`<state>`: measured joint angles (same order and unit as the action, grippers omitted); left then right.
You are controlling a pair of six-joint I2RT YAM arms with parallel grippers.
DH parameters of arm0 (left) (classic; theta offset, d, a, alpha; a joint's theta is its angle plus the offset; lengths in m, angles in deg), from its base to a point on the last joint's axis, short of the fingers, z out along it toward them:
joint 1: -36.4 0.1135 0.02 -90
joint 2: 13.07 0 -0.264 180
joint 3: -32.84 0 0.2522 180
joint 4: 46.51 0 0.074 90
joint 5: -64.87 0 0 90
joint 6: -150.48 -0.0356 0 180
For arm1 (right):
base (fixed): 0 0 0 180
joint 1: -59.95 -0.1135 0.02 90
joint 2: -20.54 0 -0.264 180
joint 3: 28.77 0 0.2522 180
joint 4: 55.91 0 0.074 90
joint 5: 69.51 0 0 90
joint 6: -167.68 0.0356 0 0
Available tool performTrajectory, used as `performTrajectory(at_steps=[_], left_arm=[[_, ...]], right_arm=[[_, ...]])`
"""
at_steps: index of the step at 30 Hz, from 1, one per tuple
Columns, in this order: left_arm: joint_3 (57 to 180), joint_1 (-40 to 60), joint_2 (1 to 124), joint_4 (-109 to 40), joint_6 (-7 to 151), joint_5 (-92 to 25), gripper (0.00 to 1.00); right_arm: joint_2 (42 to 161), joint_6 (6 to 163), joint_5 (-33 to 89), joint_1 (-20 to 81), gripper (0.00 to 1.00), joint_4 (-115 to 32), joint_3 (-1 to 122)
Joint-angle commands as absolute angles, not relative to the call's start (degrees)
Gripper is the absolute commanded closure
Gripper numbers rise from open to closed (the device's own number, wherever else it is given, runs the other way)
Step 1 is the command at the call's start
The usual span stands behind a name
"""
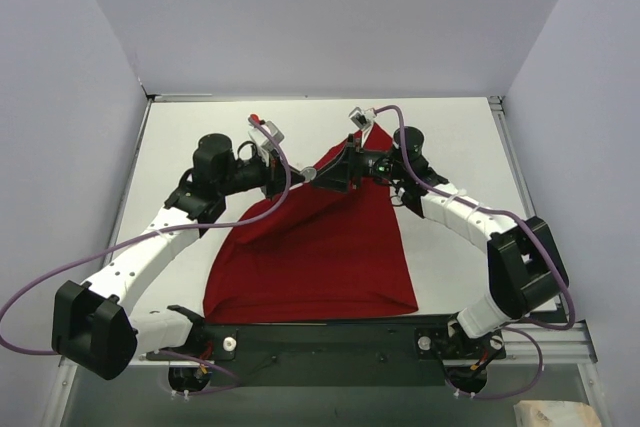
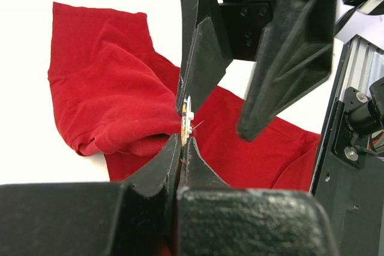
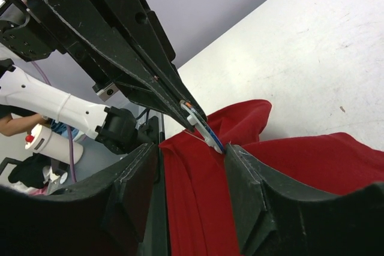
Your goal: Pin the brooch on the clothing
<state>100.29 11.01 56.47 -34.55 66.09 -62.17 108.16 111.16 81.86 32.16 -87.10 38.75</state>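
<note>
Over the clothing [image 1: 320, 257], left gripper [image 2: 182, 143] pinching brooch [image 2: 185, 125], seen in all views, right gripper [image 3: 191, 150] spread.

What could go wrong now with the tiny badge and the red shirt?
The left tool pinches the brooch only at its very tips, so the brooch might slip out and drop. The right tool is open with the clothing loose below its fingers, so the cloth might slide away from the pin.

Clothing [image 1: 320, 257] matt cloth, brooch [image 2: 185, 118] glossy, left hand [image 2: 181, 147] rough matt blk plastic.
</note>
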Motion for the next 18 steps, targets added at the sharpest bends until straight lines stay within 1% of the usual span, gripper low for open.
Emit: performTrajectory(at_steps=[1,9,13,18], left_arm=[[100.8,11.6,55.0,-39.2,67.3,-63.6,1.0],[101.4,11.7,55.9,-39.5,67.9,-64.8,1.0],[101.5,11.7,56.0,-39.5,68.0,-64.8,1.0],[101.6,11.7,56.2,-39.4,68.0,-65.2,1.0]], right_arm=[[107.7,111.1,85.5,31.7,0.52,-93.4,40.2],[108.5,110.6,85.5,31.3,0.61,-92.2,41.2],[109.0,110.1,85.2,30.9,0.69,-90.6,42.0],[109.7,109.9,84.7,30.2,0.72,-89.5,43.2]])
